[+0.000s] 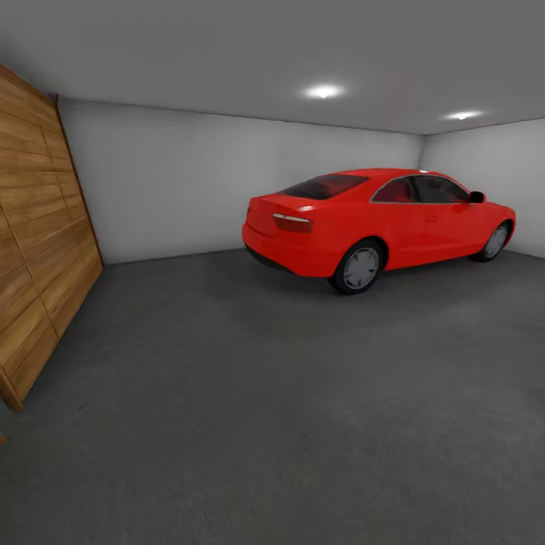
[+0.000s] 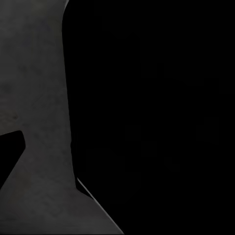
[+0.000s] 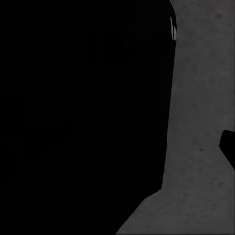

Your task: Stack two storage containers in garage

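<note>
Big black shape close up — grey floor [image 3: 200, 122] beside.

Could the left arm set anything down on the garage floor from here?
Probably not yet. The head view has open dark grey floor ahead, between the wooden plank door and red car; the left wrist view is mostly black, with a strip of floor beside it.

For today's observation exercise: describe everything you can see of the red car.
The red car is a glossy two-door coupe seen from its rear right, with dark tinted windows, a red tail light and silver wheels. It stands level on the dark grey floor near the white back wall, its nose toward the right corner. Only its tyres touch the floor.
</note>
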### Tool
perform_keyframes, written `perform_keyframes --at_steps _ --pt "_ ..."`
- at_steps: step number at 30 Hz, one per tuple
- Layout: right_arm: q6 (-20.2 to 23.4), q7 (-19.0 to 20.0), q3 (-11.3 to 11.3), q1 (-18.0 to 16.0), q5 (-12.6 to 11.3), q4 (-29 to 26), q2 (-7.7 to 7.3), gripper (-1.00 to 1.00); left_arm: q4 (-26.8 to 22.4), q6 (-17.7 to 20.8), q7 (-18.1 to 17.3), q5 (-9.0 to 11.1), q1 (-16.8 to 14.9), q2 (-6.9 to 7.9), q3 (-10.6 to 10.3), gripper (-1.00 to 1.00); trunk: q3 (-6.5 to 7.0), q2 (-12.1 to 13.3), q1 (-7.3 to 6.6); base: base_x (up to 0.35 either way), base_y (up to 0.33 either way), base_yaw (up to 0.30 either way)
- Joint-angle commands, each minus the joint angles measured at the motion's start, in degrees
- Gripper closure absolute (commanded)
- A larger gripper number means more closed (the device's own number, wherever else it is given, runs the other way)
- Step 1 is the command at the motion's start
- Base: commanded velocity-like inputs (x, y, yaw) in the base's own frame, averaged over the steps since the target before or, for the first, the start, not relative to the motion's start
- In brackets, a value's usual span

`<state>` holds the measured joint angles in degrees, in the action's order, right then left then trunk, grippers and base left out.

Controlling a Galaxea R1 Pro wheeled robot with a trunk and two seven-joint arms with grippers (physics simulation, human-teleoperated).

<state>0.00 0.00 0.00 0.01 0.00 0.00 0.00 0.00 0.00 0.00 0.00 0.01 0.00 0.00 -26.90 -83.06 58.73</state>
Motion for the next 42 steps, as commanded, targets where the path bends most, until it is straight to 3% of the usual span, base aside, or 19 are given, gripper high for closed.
perform_keyframes --at_steps 1,7,17,42 --pt "0.0 0.0 0.0 -0.01 0.0 0.0 0.0 -1.0 0.0 0.0 0.0 0.0 -0.01 0.0 0.0 -1.0 -0.03 -0.02 0.0 0.0 0.0 0.0" --pt "-0.2 -0.09 0.34 -0.09 0.72 0.09 -0.26 -1.0 -0.12 -0.12 -0.09 0.4 -0.11 -0.5 0.68 -1.0 -0.03 -0.02 0.0 0.0 0.0 0.0" --pt "-2.36 -0.09 0.24 -0.09 0.86 0.09 -0.35 -1.0 -1.39 -0.95 -0.09 3.42 -0.13 -0.66 0.8 -1.0 -0.03 -0.02 0.0 0.0 0.0 0.0" --pt "-2.72 -0.09 0.18 -0.09 0.7 0.09 -0.26 -1.0 -1.41 -1.05 -0.09 3.52 -0.12 -0.7 0.79 -1.0 -0.03 -0.02 0.0 0.0 0.0 -0.226"
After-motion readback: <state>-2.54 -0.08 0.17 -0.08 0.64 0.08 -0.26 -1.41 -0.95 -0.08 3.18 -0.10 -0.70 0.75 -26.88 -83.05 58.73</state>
